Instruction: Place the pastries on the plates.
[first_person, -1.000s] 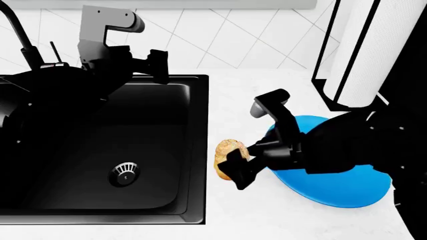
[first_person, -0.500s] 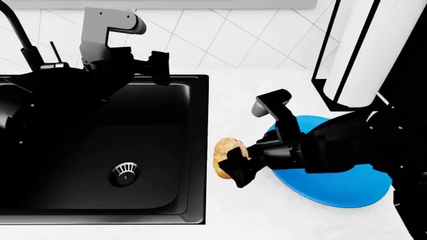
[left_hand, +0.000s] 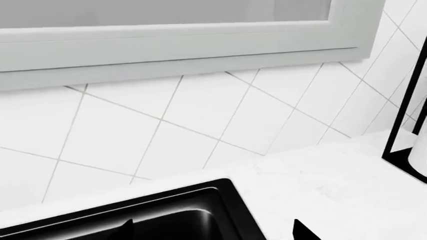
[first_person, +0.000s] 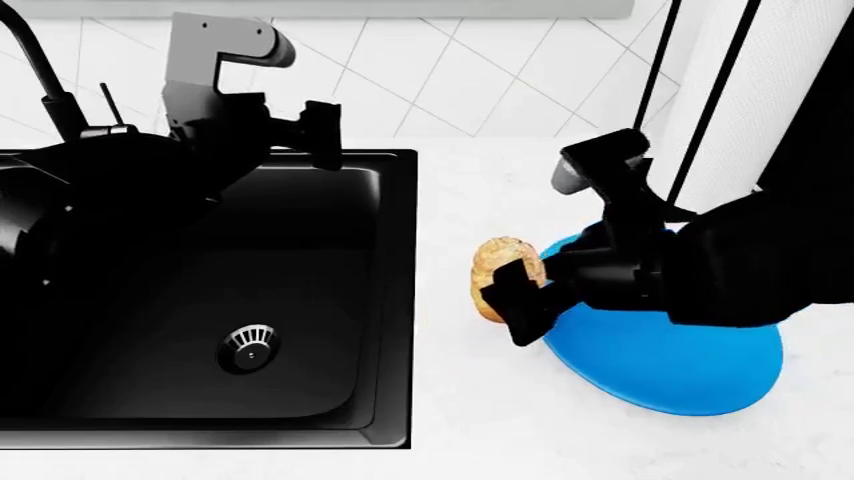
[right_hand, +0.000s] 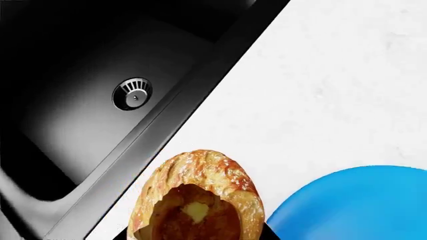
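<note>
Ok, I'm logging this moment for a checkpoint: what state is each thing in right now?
pastry: held in the right gripper, lifted beside the plate.
blue plate: flat on the counter, nothing visible on it.
left gripper: over the sink's back edge, apparently holding nothing.
sink: nothing visible inside.

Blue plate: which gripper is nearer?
Right. The right gripper holds the pastry just beside the blue plate rim; the left gripper is far off, above the sink's back edge.

pastry (first_person: 505, 272) between sink (first_person: 200, 300) and plate (first_person: 667, 360)
</note>
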